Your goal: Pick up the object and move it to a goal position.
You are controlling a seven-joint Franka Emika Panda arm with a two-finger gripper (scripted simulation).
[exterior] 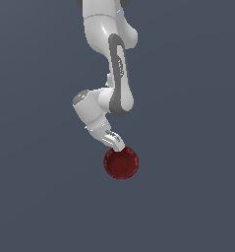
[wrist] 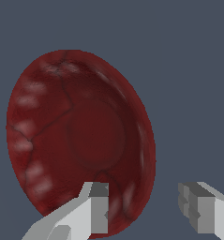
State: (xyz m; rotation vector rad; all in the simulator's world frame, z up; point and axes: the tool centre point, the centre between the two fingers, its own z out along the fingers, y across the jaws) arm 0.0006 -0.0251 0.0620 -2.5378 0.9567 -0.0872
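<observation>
Bowl (exterior: 121,163) dark red, round, ribbed at rim, lying on plain grey surface (exterior: 188,197) just below arm (exterior: 111,74) in exterior view. Gripper (wrist: 148,211) spread wide over bowl's near rim: one finger (wrist: 97,208) over bowl's inside, other outside rim. Nothing clamped.
</observation>
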